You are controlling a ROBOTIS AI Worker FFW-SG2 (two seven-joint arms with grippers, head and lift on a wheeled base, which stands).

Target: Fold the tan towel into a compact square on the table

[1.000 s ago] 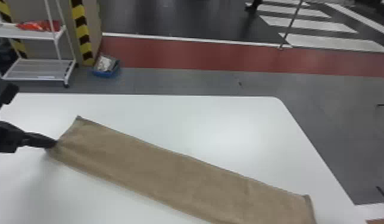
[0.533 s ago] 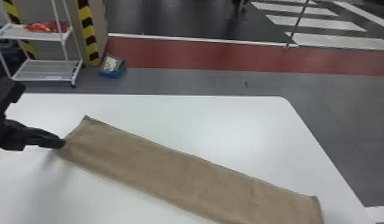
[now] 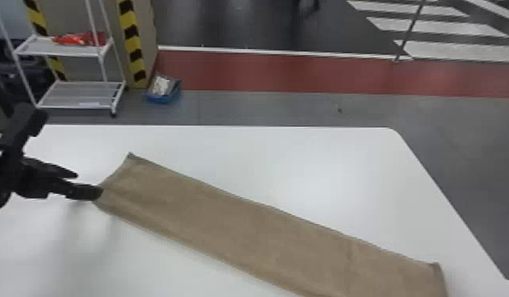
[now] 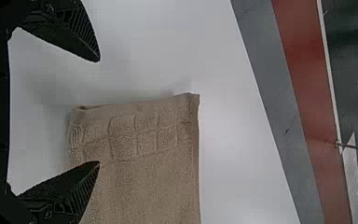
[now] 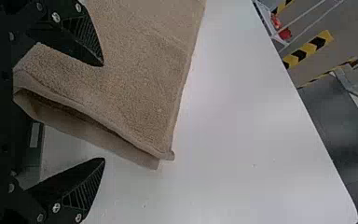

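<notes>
My right gripper has its fingers spread wide at the near end of the tan towel, where the layered edges gape a little. The towel runs as a long strip slantwise across the white table to my left gripper, its fingers also well apart, one tip by a corner. Beyond the table, a blue bin sits beside a white rack on the grey floor.

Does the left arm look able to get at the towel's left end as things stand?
Probably yes: the left gripper is open right at that end of the towel, one finger over it, and nothing visible blocks it.
</notes>
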